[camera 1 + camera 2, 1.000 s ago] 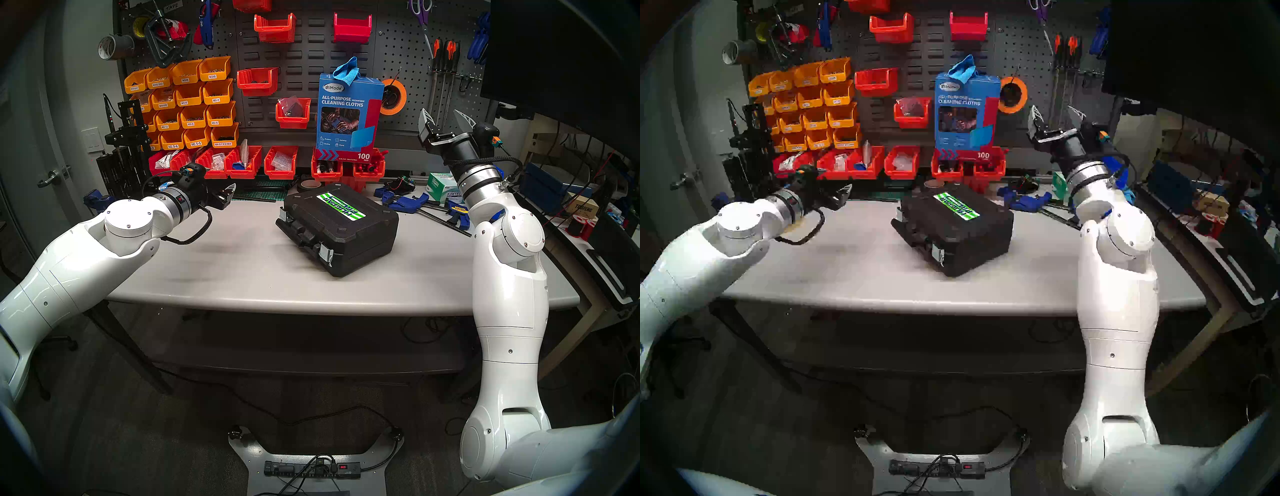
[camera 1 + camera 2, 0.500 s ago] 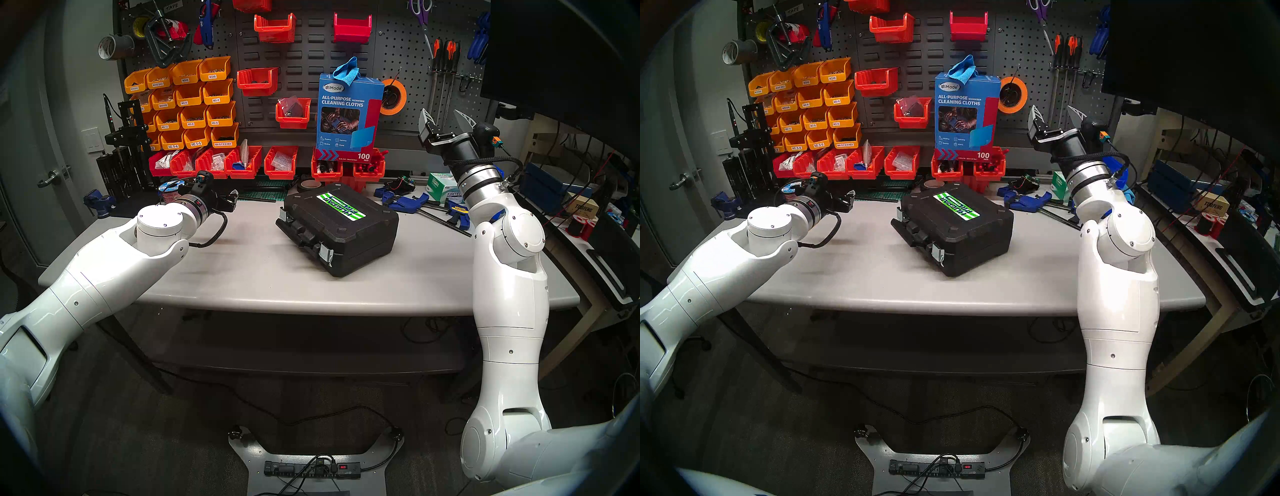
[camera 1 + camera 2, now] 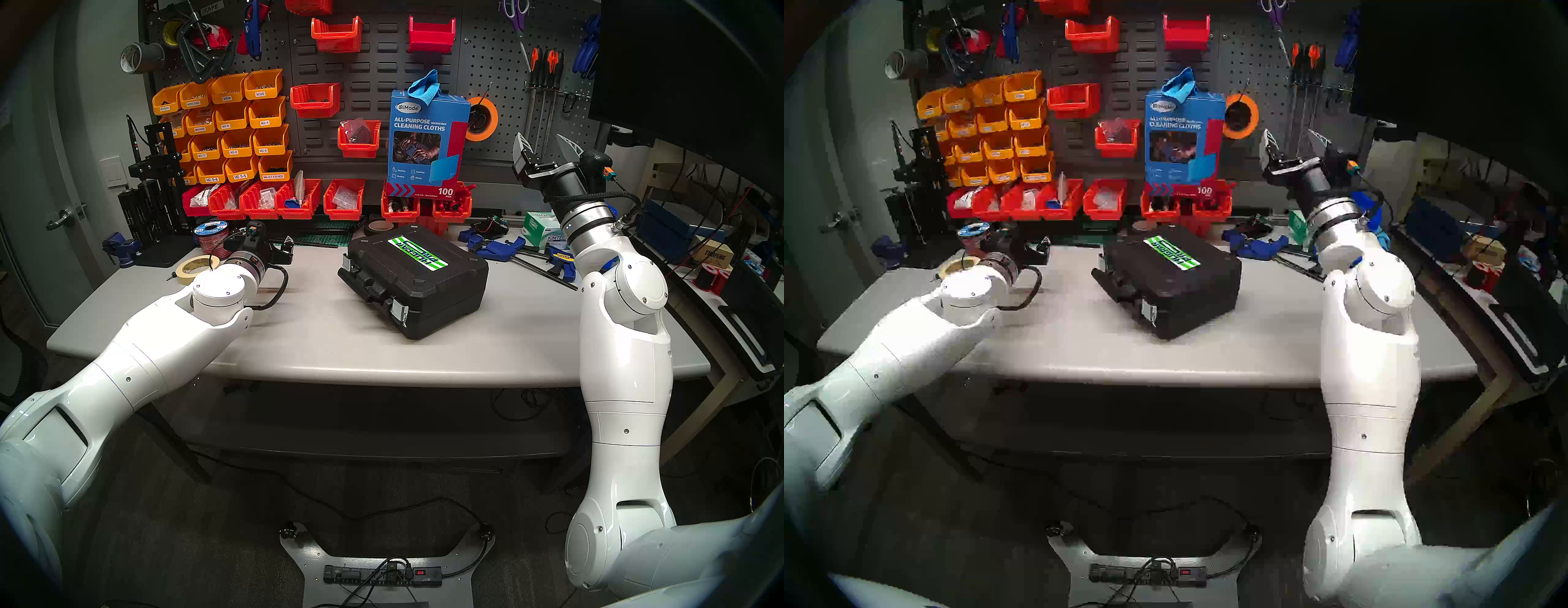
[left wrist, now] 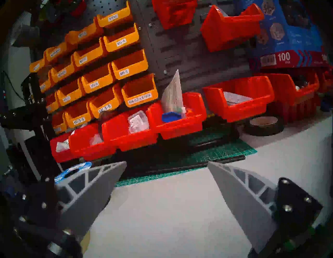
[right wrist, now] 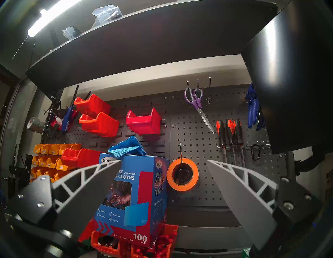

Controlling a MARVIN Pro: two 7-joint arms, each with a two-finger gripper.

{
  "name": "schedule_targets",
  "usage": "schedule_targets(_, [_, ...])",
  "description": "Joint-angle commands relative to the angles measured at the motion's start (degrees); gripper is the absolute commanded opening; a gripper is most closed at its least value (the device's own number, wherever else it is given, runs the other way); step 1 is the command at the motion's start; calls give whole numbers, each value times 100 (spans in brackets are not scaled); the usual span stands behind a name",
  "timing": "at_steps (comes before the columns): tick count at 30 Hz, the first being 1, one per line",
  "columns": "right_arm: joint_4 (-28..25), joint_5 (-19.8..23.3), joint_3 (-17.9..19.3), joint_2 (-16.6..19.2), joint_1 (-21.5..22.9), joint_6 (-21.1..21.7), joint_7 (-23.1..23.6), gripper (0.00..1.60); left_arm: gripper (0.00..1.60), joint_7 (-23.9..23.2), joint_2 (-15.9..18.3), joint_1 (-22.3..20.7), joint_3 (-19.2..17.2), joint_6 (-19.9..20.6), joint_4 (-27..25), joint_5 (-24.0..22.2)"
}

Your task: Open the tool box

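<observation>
The black tool box point(image 3: 418, 276) point(image 3: 1174, 280) lies shut on the grey table point(image 3: 322, 339), its green-white-blue label on top. Its handle and two silver latches point(image 3: 399, 311) face front-left. My left gripper point(image 3: 288, 248) point(image 4: 166, 164) is open and empty, low over the table to the box's left, pointing at the back wall. My right gripper point(image 3: 545, 144) point(image 5: 164, 162) is open and empty, raised high at the box's back right, pointing up at the pegboard. The box shows in neither wrist view.
Red bins point(image 3: 297, 199) and yellow bins point(image 3: 229, 127) line the back wall. A blue cleaning-cloth box point(image 3: 426, 140), a tape roll point(image 3: 191, 269), a wire spool point(image 3: 210, 235), a green cutting mat point(image 4: 198, 158), black tape point(image 4: 264, 125) and blue clamps point(image 3: 496, 248) crowd the table's back.
My left arm has swung right and forward over the table, bringing its gripper nearer the tool box. The right arm and the box have not moved.
</observation>
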Motion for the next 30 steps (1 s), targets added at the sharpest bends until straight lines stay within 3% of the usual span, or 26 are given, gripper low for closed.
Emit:
schedule_targets(1, [-92, 5, 11, 13, 15, -4, 4, 160, 159, 143, -240, -46, -35, -315, 137, 88])
schedule_targets(2, [-92, 6, 10, 15, 15, -4, 3, 160, 120, 139, -241, -35, -34, -354, 152, 97])
schedule_targets(3, [-93, 7, 9, 16, 15, -4, 1, 160, 60, 153, -244, -22, -37, -385, 163, 104])
schedule_targets(4, [-93, 8, 8, 17, 14, -5, 0, 160, 17, 165, -245, -14, -40, -388, 164, 101])
schedule_targets(5, [-93, 9, 7, 19, 14, -5, -1, 160, 0, 167, -244, -10, -41, -397, 167, 101])
schedule_targets(13, [-93, 19, -1, 29, 12, -7, -11, 160, 0, 325, -290, 85, -114, -569, 188, 53])
schedule_targets(20, [-91, 27, -8, 39, 11, -10, -19, 160, 0, 446, -429, 102, -195, -345, -20, -244])
schedule_targets(30, [-92, 38, -17, 52, 9, -13, -31, 160, 0, 457, -572, 83, -84, -203, -217, -321])
